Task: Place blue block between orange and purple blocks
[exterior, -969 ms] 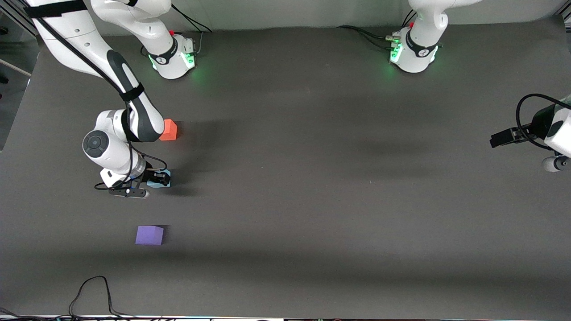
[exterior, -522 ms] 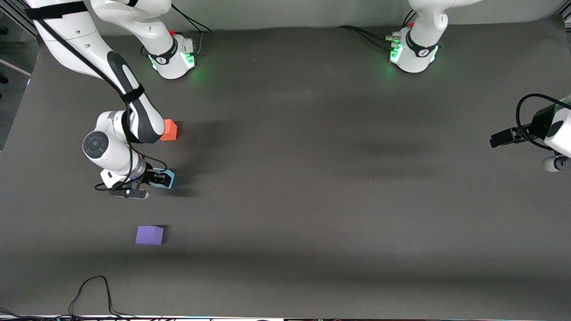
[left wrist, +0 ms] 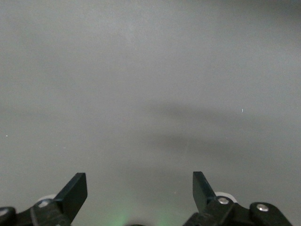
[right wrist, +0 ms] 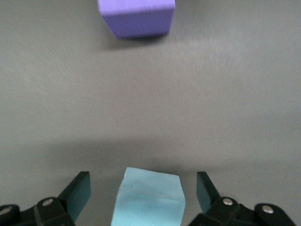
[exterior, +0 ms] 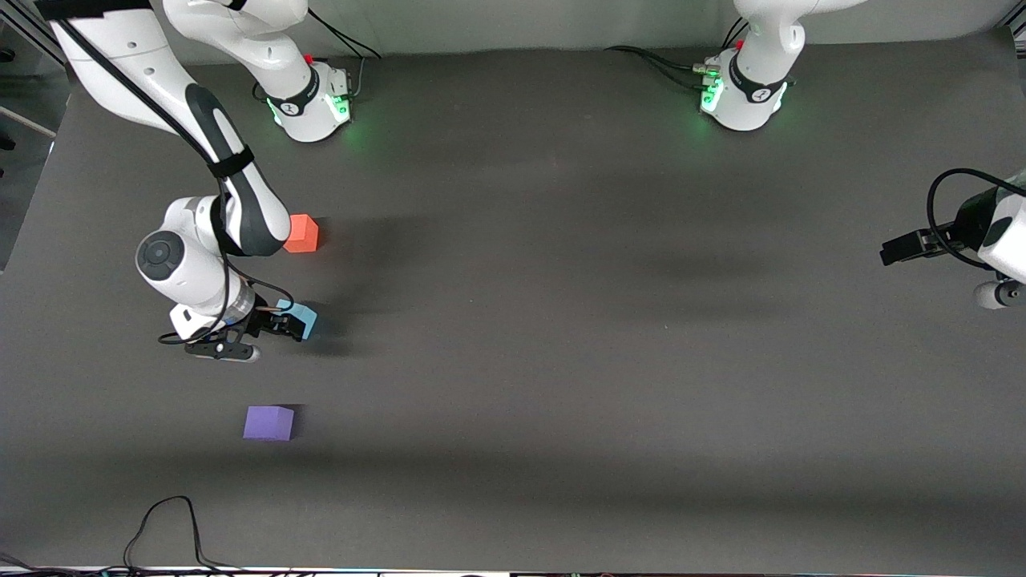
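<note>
The blue block (exterior: 304,318) sits on the dark table between the orange block (exterior: 303,233), which lies farther from the front camera, and the purple block (exterior: 268,422), which lies nearer. My right gripper (exterior: 280,325) is open just over the blue block. In the right wrist view the blue block (right wrist: 150,201) lies between the spread fingers of the right gripper (right wrist: 143,179), with a gap on each side. The purple block (right wrist: 136,16) lies ahead of it. My left gripper (exterior: 891,251) waits, open and empty, at the left arm's end of the table (left wrist: 139,177).
A black cable (exterior: 164,525) loops on the table's edge nearest the front camera, toward the right arm's end. The two arm bases (exterior: 311,96) (exterior: 741,92) stand along the table's farthest edge. The grey table top (exterior: 561,320) is bare between the arms.
My right gripper has opened and let go of the blue block. Its wrist has drawn back a little toward the right arm's end. More of the block shows. The left arm has not moved.
</note>
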`<state>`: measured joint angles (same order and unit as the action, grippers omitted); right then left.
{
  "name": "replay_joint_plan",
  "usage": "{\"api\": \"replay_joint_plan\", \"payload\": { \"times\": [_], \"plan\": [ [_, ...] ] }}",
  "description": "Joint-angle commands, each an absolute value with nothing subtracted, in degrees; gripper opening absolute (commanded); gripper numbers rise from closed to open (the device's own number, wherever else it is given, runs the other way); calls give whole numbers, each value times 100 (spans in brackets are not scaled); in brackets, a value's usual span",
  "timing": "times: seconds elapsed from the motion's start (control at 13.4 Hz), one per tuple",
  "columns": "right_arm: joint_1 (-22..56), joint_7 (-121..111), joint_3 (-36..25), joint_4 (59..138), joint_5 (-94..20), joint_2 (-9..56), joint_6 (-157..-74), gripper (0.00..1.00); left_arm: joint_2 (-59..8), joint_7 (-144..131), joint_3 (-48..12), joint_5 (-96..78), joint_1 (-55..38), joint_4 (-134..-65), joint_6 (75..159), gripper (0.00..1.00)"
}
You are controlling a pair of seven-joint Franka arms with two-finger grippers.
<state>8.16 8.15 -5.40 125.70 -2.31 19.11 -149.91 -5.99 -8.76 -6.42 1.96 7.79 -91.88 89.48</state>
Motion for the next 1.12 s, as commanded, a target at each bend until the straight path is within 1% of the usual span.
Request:
{"api": "replay_joint_plan", "payload": {
  "times": [0.0,0.22,0.37,0.6,0.67,0.82,0.89,1.04],
  "plan": [
    [826,571,-536,12438,-325,1189,-14268,100,-545,-800,-642,141,782,-9211,8868,100],
    [809,589,-527,12051,-325,451,-13117,100,-545,-800,-642,141,782,-9220,8868,100],
    [800,589,-519,11674,-325,-15,-12160,100,-545,-800,-642,141,782,-9220,8868,100],
    [791,571,-519,11041,-325,-499,-10841,100,-536,-800,-642,149,782,-9220,8868,100],
    [748,563,-519,10778,-325,-588,-10419,100,-536,-800,-642,167,782,-9220,8868,100],
    [668,563,-492,10207,-334,-537,-9697,100,-527,-800,-642,184,773,-9202,8842,100],
    [659,554,-483,10048,-334,-510,-9451,100,-484,-800,-642,193,773,-9202,8807,100],
    [520,562,-248,10037,-334,-518,-9159,100,-317,-800,-642,193,782,-9193,8693,100]
  ]
}}
